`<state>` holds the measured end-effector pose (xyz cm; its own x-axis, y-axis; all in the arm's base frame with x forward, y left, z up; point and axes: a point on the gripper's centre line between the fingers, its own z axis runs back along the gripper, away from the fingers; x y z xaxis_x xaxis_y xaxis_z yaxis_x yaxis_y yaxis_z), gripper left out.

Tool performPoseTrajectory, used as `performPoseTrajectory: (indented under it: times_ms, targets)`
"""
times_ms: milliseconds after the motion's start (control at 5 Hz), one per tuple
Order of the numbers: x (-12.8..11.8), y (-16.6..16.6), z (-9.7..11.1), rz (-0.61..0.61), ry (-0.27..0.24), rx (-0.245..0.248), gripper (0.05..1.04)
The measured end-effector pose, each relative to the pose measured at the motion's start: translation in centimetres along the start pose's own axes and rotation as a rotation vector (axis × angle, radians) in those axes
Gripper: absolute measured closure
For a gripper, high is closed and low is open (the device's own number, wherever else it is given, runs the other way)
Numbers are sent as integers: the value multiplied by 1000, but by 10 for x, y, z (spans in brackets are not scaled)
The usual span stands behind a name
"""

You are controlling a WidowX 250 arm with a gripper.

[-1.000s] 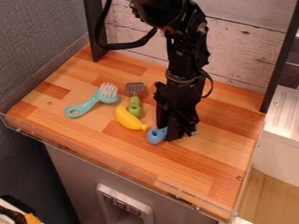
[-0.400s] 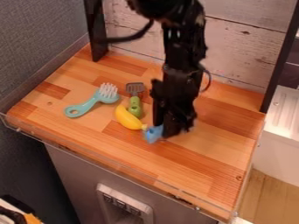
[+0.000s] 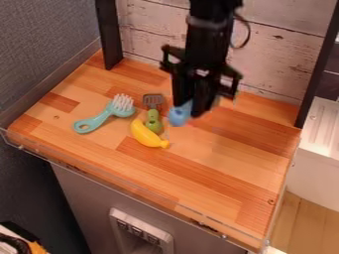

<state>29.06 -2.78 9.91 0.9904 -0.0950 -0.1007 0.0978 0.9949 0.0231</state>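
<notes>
The claw (image 3: 192, 111) is closed on a small blue toy (image 3: 178, 115), which sits between its fingertips and shows mostly on the view's left side of them. The black fingers cover the rest of the toy, so its full shape is hard to make out, and whether it touches the bench (image 3: 228, 171) cannot be told. Just beside it on the left lies a green-handled spatula (image 3: 153, 121) with a grey head, and a yellow banana (image 3: 145, 135) lies near, towards the front. A teal brush (image 3: 102, 118), bristles up, rests farther left. The arm's upper part is cut off by the top edge. A white plank wall (image 3: 275, 64) stands behind, between dark posts; wooden surface stretches rightward and forward to a clear rim (image 3: 142, 191).
</notes>
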Motion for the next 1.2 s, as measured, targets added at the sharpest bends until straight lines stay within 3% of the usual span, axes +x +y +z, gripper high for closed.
performPoseTrajectory:
  times_ms: [200,400,600,800,1200]
  targets:
    - [-1,-3,15,212,11,-11,759]
    - [3,-4,26,336,3,-18,759]
    - [4,-4,29,332,4,-20,759]
    - [8,12,35,191,-21,-22,759]
    - [23,88,38,-65,-31,-25,759]
